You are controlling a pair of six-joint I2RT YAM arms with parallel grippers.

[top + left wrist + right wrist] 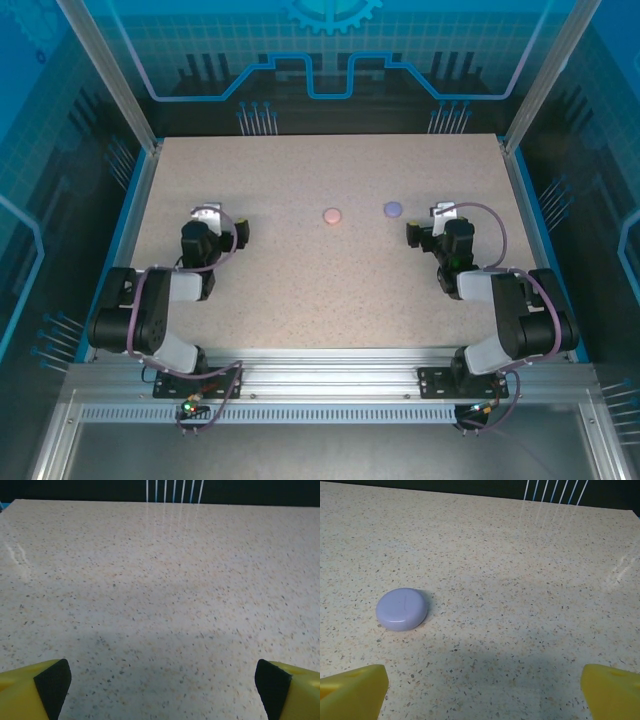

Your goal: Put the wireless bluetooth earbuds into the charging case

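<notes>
A speckled beige stone-look table is seen from above, and the two black arms are folded at its near edge. A pale pink round charging case is set near the middle of the table, slightly toward the far side. A light purple round charging case is set near it on the right, and the two are not touching. Both cases are laid flat with their lids closed. Whether the wireless earbuds are held inside them cannot be told.

The left gripper is held low over the left part of the table, well apart from the pink case. In the left wrist view its yellow fingers, faced with black pads, are seen at the two lower corners. They are spread wide apart, and bare table is seen between them.

The right gripper is held low over the right part of the table, near the purple case and to its right, without touching it. In the right wrist view its yellow fingers are likewise spread wide at the lower corners. The purple case is seen ahead of the gap and off to the left, clear of both fingers. Its smooth domed lid is shut, and a soft shadow is cast on its right side
</notes>
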